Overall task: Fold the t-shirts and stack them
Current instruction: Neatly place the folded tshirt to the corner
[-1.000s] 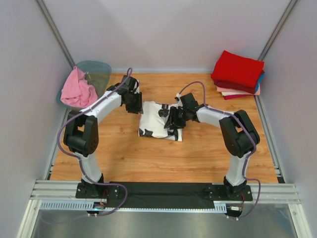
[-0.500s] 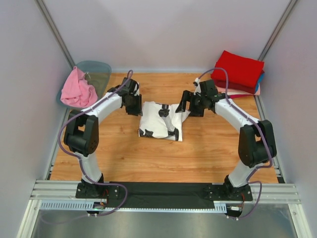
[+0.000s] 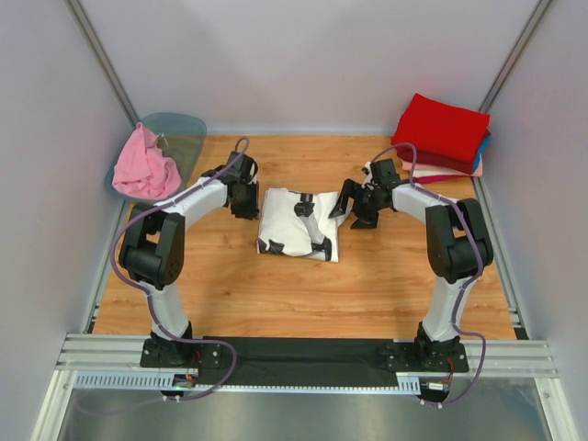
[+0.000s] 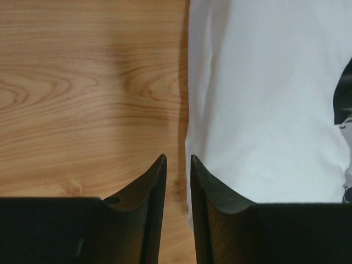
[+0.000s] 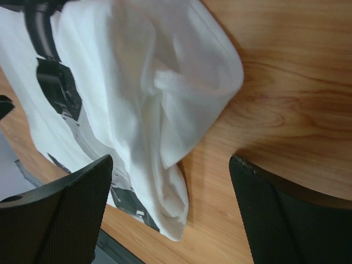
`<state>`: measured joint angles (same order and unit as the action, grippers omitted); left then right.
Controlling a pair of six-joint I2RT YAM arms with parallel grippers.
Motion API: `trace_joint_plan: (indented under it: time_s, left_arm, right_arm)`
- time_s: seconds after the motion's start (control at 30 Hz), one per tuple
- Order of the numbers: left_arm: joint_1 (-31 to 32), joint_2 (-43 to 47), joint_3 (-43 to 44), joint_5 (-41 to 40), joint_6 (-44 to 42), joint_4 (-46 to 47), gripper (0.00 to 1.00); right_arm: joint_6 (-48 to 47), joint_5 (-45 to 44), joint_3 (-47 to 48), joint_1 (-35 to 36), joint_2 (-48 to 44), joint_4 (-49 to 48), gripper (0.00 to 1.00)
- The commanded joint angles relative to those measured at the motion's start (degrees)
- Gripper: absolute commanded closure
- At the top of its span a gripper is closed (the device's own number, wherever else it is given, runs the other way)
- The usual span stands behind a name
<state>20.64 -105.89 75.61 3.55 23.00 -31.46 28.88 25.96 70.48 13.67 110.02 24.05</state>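
1 second back the right gripper (image 3: 353,209) sat over the right edge of the white shirt (image 3: 294,225). Now it has pulled off to the right and hangs at that edge, its 2 fingers spread wide with the shirt's loose edge between them. The left gripper (image 4: 177,160) has kept to the shirt's left edge. Its fingers are almost pressed together, with bare wood showing in the slim gap, and they pinch nothing.

The white shirt lies folded in the middle of the table (image 3: 230,285), a wood-grain top inside pale grey walls (image 3: 303,64). Back right, a red shirt (image 3: 441,127) tops a pile (image 3: 446,158) of folded ones. Back left, a pink shirt (image 3: 142,167) hangs over a tub (image 3: 184,129).

Only the right wrist view shows the white shirt's right corner bunched and loose. Only the top view shows the pile and the tub.
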Motion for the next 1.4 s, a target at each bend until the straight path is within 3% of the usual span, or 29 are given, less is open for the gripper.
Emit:
trace_joint_plan:
  time_s: [0.0, 0.37, 0.47, 0.7, 0.73, 0.77, 0.83, 0.93, 1.0, 1.13, 1.37]
  left_arm:
    - [0.3, -0.8, -0.1, -2.0, -0.5, 3.1, 0.69]
    - [0.3, -7.0, 0.8, -1.9, -1.0, 4.9, 0.72]
    - [0.3, -8.1, 0.8, -1.2, -1.0, 5.4, 0.74]
    - [0.3, -9.8, 0.3, 1.2, -0.7, 6.7, 0.76]
    - [0.3, -9.7, 0.3, 1.4, -0.5, 6.4, 0.77]
    - [0.3, -9.4, 0.8, 1.5, -0.3, 5.6, 0.77]
    - [0.5, -6.9, 1.8, -0.1, 0.5, 0.6, 0.77]
    - [3.9, 0.7, 4.6, -9.9, 0.3, -7.7, 0.70]
    - [5.9, 5.7, 8.0, -14.1, 0.2, -11.8, 0.68]
    - [6.3, 14.1, 10.4, -14.4, 0.1, -20.3, 0.64]
    - [6.3, 31.2, 3.6, -14.0, -5.3, -25.5, 0.49]
  right_arm:
    - [2.8, 2.7, -0.2, -0.2, 4.4, -6.6, 0.12]
    - [12.4, 4.3, -5.2, 4.3, 9.0, -18.2, 0.22]
    - [15.0, 3.8, -7.4, 4.3, 9.3, -21.2, 0.37]
    - [20.5, 6.9, -10.3, 4.3, 9.5, -31.6, 0.58]
    - [21.2, 7.4, -10.4, 4.3, 9.3, -33.5, 0.64]
    - [21.9, 8.1, -10.4, 4.3, 9.2, -34.8, 0.76]
    - [23.3, 10.1, -10.4, 4.1, 8.4, -37.7, 0.86]
    - [23.2, 11.6, -7.4, 3.2, 7.4, -36.5, 0.99]
    - [22.8, 11.8, -4.9, 2.5, 6.9, -34.4, 1.00]
    - [20.4, 11.1, 0.6, 1.5, 5.1, -27.5, 1.00]
    - [16.4, 9.0, 12.5, 0.0, 5.0, -17.0, 1.00]
